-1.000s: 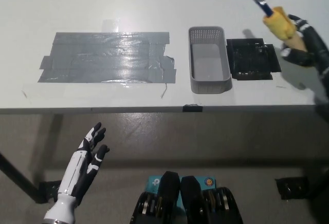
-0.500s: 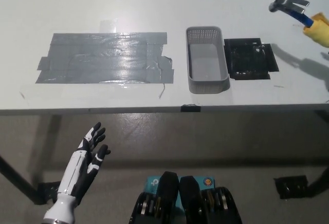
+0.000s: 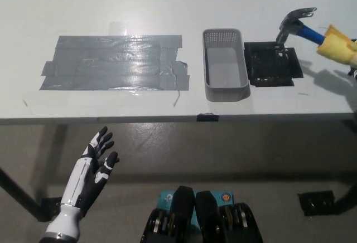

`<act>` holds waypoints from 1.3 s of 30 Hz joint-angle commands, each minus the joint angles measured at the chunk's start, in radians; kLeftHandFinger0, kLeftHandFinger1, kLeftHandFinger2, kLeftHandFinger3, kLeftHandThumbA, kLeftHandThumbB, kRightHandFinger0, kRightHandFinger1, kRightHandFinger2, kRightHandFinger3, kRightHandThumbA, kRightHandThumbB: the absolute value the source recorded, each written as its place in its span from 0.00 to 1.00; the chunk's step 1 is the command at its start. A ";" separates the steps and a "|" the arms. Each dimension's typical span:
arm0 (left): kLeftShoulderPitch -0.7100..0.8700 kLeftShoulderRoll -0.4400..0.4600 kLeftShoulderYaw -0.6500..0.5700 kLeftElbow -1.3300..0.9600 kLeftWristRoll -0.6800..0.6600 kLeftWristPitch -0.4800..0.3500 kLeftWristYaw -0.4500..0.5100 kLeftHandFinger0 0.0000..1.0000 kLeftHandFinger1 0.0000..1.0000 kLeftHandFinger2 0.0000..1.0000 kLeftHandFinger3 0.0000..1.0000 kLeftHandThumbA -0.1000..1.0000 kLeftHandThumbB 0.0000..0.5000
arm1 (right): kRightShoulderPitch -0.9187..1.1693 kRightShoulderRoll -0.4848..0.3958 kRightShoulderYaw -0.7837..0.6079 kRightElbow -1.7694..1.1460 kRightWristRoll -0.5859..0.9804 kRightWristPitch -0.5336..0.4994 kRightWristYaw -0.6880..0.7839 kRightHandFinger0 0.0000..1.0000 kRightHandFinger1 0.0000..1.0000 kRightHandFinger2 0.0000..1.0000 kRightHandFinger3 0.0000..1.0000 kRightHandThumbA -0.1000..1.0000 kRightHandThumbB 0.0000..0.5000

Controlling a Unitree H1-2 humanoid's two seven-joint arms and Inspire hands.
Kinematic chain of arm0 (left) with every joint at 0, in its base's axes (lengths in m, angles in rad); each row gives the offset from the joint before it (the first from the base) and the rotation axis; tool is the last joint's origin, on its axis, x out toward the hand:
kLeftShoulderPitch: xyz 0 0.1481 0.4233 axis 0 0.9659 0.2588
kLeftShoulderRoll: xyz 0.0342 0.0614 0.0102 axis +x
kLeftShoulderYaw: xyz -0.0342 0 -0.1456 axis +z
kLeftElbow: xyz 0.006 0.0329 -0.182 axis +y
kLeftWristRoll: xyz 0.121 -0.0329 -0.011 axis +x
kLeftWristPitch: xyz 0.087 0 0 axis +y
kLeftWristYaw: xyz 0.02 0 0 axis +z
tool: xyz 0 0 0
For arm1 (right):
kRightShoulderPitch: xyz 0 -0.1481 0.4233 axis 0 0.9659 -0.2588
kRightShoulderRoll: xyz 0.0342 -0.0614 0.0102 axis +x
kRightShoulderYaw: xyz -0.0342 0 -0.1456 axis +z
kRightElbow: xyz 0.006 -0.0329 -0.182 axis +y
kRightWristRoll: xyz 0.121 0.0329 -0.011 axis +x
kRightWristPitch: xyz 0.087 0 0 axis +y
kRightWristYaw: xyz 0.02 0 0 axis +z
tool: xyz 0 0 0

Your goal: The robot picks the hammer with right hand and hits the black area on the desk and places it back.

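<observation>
Hammer (image 3: 305, 30) head over black area (image 3: 273, 64), right hand mostly off-frame, grip barely seen, left hand (image 3: 92, 168) open, empty

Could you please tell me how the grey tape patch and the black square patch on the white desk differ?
The grey tape patch is wide, glossy, made of overlapping strips and lies left of the grey mesh basket; the black square patch is smaller, dark and lies right of it. The hammer's head is at the black patch; nothing is over the grey one. Both lie flat on the white desk.

Single head view, steeply down on the desk (image 3: 167, 9) (front edge included)
</observation>
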 commanded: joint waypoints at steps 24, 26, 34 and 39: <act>-0.005 0.007 0.009 -0.036 0.002 -0.034 0.006 0.78 0.96 1.00 1.00 0.88 0.01 | -0.053 0.043 -0.024 0.096 -0.005 -0.089 -0.064 0.18 0.66 0.95 1.00 0.00 0.21; -0.003 0.006 0.009 -0.036 0.000 -0.037 0.005 0.78 0.96 1.00 1.00 0.88 0.00 | -0.055 0.044 -0.051 0.077 0.007 -0.081 -0.084 0.16 0.66 0.94 1.00 0.00 0.19; -0.005 0.005 0.009 -0.034 0.002 -0.041 0.007 0.77 0.96 1.00 1.00 0.90 0.01 | -0.233 0.088 -0.333 -0.019 0.116 0.043 -0.191 0.20 0.65 0.95 0.99 0.00 0.12; -0.011 0.005 0.009 -0.039 0.007 -0.033 0.008 0.76 0.95 1.00 1.00 0.91 0.00 | -0.361 0.083 -0.433 0.021 0.193 0.018 -0.186 0.15 0.58 0.84 0.94 0.00 0.11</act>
